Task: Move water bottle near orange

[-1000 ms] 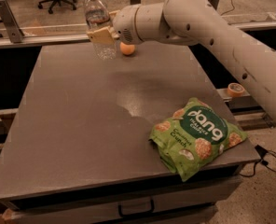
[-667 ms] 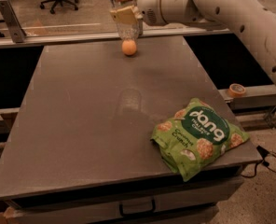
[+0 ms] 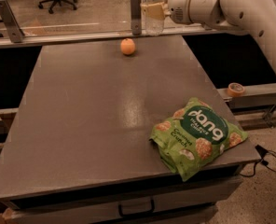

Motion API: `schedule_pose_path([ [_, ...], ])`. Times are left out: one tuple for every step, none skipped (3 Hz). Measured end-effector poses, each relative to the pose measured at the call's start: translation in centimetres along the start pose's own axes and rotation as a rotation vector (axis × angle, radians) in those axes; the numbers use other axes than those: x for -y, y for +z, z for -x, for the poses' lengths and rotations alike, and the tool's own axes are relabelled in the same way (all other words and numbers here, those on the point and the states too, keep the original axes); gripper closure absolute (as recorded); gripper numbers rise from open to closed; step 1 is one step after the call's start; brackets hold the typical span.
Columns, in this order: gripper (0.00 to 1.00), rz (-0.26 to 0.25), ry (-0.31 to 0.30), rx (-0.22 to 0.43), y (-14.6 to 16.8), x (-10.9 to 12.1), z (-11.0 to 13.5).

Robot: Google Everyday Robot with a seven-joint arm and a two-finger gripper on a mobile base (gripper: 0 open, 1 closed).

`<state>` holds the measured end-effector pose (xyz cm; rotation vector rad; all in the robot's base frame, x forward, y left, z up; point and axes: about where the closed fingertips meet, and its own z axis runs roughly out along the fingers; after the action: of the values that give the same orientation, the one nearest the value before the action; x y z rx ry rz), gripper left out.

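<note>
The gripper [image 3: 153,11] is holding the water bottle [image 3: 154,26] at the back of the desk [image 3: 82,115], near the orange [image 3: 127,46].

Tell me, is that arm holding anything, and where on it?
The gripper, up beyond the orange, holds the water bottle around its middle, in the air.

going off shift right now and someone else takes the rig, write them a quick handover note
Gripper: shut on the water bottle, at the far edge of the table, top of the view.
Water bottle: upright in the grasp, its base apparently just above the table's back edge, not set down as far as can be told.
Orange: on the table near the far edge, just left of and in front of the bottle.
Green snack bag: front right corner, well away.
Done: bottle grasped and brought close to the orange.
Left: lower it onto the table beside the orange, open, back away.
</note>
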<state>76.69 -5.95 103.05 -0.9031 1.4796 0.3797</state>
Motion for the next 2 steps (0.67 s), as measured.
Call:
schedule_pose_path([
  [1.0, -0.023, 0.089, -0.019, 1.7, 2.4, -4.0],
  [1.0, -0.029, 0.159, -0.044, 3.4, 3.4, -7.2],
])
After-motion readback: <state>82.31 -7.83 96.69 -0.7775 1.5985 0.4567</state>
